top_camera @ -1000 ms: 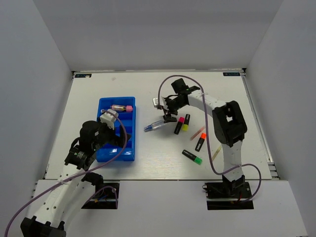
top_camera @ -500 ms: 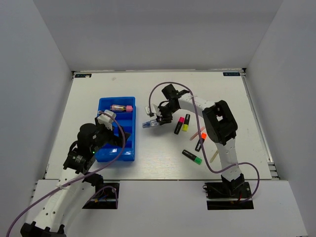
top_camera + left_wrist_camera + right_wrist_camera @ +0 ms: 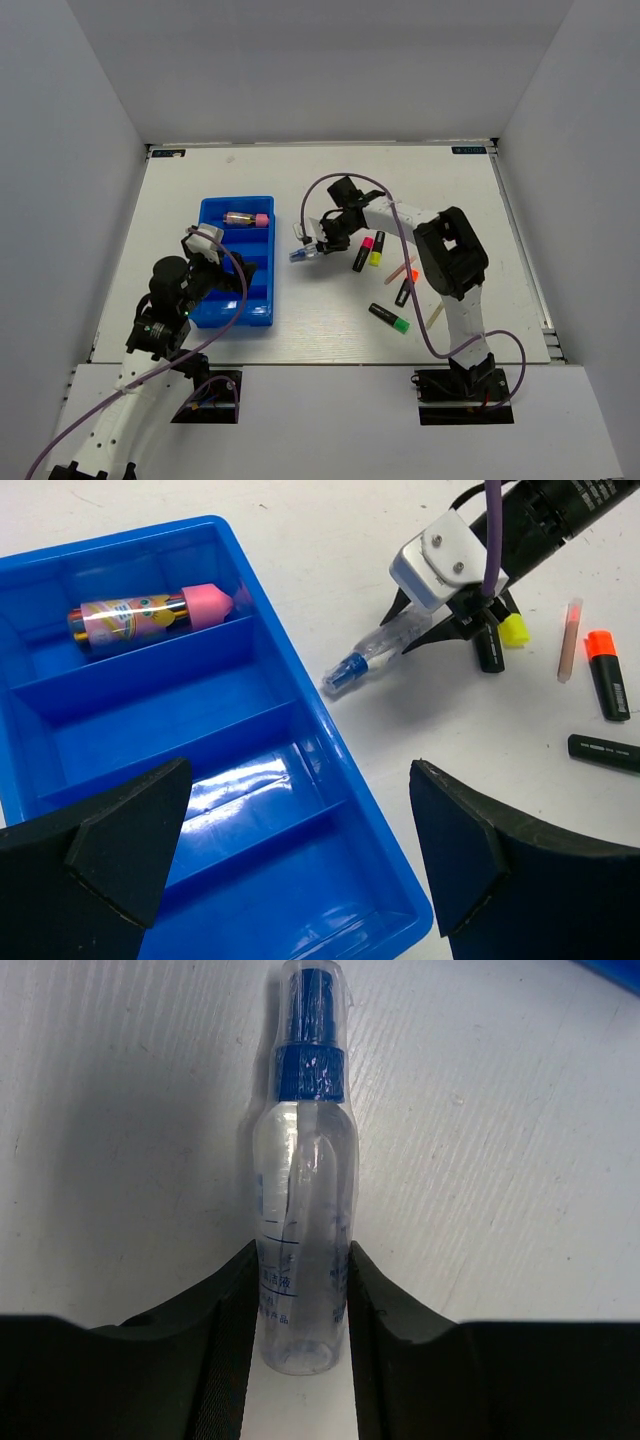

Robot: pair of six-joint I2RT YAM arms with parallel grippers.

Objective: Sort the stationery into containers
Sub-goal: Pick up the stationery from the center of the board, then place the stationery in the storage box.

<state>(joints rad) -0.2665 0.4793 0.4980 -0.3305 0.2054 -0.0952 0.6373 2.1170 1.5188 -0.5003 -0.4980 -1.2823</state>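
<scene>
At the left, the left end effector (image 3: 300,780) hangs over the near half of the blue tray (image 3: 236,202) with its fingers spread wide apart and nothing between them; its wrist view looks down into the tray's ribbed compartments. In the farthest compartment lies a pink-capped tube (image 3: 150,610), on its side and crosswise to the tray's length. Just right of the tray, on the white surface (image 3: 330,330), lies a clear blue-capped bottle (image 3: 308,251), its cap pointing toward the tray and its body angled away to the right. The right end effector (image 3: 325,243) is down at the bottle's base end, clamped on it: in the right wrist view a dark finger presses against each side of the clear body, while the capped end sticks out ahead of the fingertips and the bottle rests on the surface. Just right of that grip lie a pink-ended highlighter (image 3: 362,253) and a yellow-ended highlighter (image 3: 376,249) side by side. Farther right lie a thin pink stick (image 3: 400,270) and an orange-ended highlighter (image 3: 407,288), with a green-ended highlighter (image 3: 389,318) nearer the arm bases. A beige stick (image 3: 437,312) lies close beside the right arm.
</scene>
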